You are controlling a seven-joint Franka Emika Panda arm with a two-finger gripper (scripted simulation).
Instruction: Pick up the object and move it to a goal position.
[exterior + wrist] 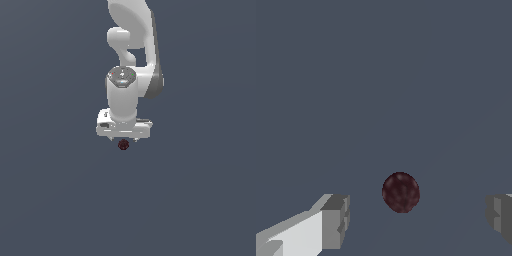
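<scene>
Background (45, 200) is one flat slate blue-grey field edge to edge in both views: no visible wall/floor seam, even diffuse light, only a faint diagonal shading line in the wrist view.

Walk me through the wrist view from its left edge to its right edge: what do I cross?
One finger → maroon lump → other finger. The lump sits apart from both, between them, nearer the first.

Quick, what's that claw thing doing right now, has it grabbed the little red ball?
Tool: open, holding nothing; the dark red ball sits between its fingers, untouched.
</scene>
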